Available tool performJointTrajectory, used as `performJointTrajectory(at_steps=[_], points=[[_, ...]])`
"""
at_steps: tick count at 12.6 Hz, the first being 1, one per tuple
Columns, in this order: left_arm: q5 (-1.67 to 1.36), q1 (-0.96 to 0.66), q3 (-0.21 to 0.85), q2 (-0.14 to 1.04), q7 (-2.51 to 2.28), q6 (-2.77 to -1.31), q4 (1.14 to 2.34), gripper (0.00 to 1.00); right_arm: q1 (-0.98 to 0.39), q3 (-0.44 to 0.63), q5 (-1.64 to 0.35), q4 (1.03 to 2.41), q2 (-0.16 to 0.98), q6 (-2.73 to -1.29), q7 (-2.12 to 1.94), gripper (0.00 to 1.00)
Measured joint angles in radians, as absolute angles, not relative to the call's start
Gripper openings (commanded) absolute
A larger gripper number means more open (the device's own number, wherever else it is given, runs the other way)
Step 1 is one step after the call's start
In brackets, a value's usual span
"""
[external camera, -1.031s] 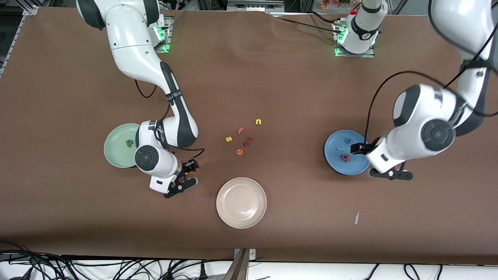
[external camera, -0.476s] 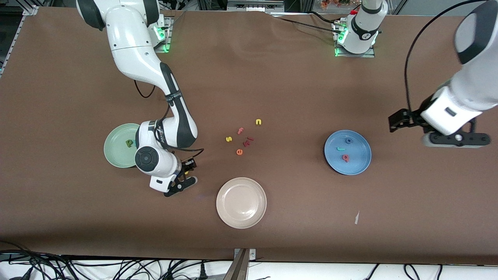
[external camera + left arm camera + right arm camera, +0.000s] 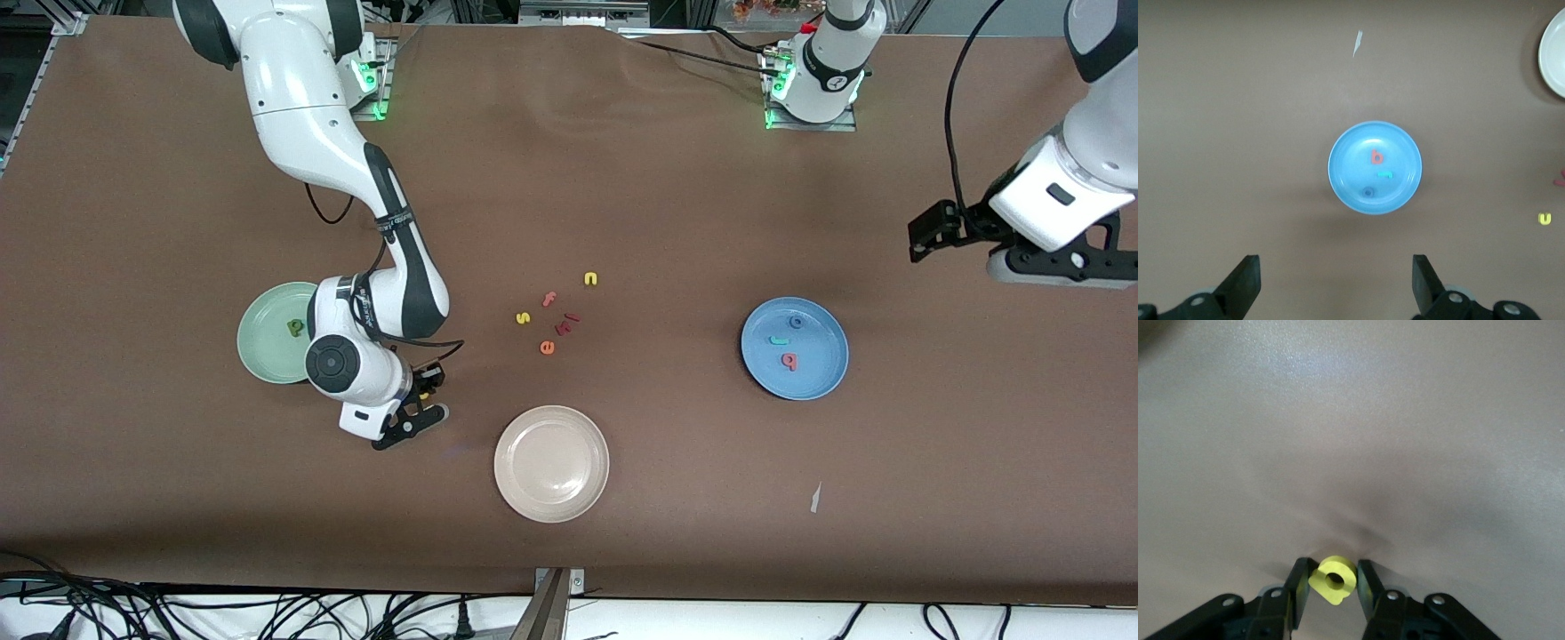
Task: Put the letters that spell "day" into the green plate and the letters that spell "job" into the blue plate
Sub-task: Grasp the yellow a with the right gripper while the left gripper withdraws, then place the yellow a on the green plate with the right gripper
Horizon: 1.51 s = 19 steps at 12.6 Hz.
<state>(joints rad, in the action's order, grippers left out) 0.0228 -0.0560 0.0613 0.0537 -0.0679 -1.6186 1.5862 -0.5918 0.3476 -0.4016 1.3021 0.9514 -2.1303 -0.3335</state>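
Three in blue plate point(image 3: 794, 348): salmon "b" point(image 3: 788, 360), teal "j" point(image 3: 779, 340) and blue "o" point(image 3: 797, 323); "job" looks finished.
Two in green plate point(image 3: 271, 347): olive "d" point(image 3: 294, 327), beside the right arm's wrist, and teal "y", hidden by the arm.
Yellow "a" point(image 3: 1333, 579): between the right gripper's point(image 3: 1331, 587) fingers, low at the table, both pads at its sides.
Teal "y": not visible.
Left gripper point(image 3: 1331, 287): spread wide, empty, waiting high, off toward its own end of the table from the blue plate.
Left to do: "a".
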Motion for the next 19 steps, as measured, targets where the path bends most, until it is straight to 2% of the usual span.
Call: performJointTrajectory(at_steps=[2, 4, 6, 10, 14, 15, 16, 17, 19], points=[[0.023, -0.057, 0.059, 0.007, -0.068, -1.629, 1.638, 1.0, -0.594, 0.347, -0.402, 1.304, 0.947, -2.125, -0.333, 0.15], [0.023, -0.059, 0.059, -0.007, -0.068, -1.632, 1.651, 1.0, -0.594, 0.347, -0.402, 1.304, 0.946, -2.125, -0.333, 0.12], [0.023, -0.059, 0.057, -0.006, -0.068, -1.631, 1.652, 1.0, -0.594, 0.348, -0.402, 1.303, 0.944, -2.117, -0.333, 0.04], [0.023, -0.059, 0.055, -0.006, -0.068, -1.631, 1.652, 1.0, -0.591, 0.453, -0.402, 1.305, 0.872, -1.866, -0.339, 0.03], [0.039, -0.059, 0.055, -0.006, -0.067, -1.631, 1.652, 1.0, -0.581, 0.536, -0.401, 1.442, 0.763, -1.814, -0.37, 0.04], [0.04, -0.059, 0.055, -0.006, -0.067, -1.631, 1.652, 1.0, -0.581, 0.565, -0.401, 1.494, 0.745, -1.815, -0.401, 0.1], [0.04, -0.059, 0.055, -0.006, -0.067, -1.631, 1.652, 1.0, -0.58, 0.596, -0.401, 1.543, 0.735, -1.817, -0.441, 0.31], [0.04, -0.059, 0.055, -0.006, -0.067, -1.631, 1.652, 1.0, -0.577, 0.622, -0.401, 1.586, 0.731, -1.823, -0.479, 0.99], [0.04, -0.059, 0.054, -0.006, -0.067, -1.631, 1.652, 1.0, -0.574, 0.643, -0.401, 1.64, 0.725, -1.836, -0.511, 1.0]])
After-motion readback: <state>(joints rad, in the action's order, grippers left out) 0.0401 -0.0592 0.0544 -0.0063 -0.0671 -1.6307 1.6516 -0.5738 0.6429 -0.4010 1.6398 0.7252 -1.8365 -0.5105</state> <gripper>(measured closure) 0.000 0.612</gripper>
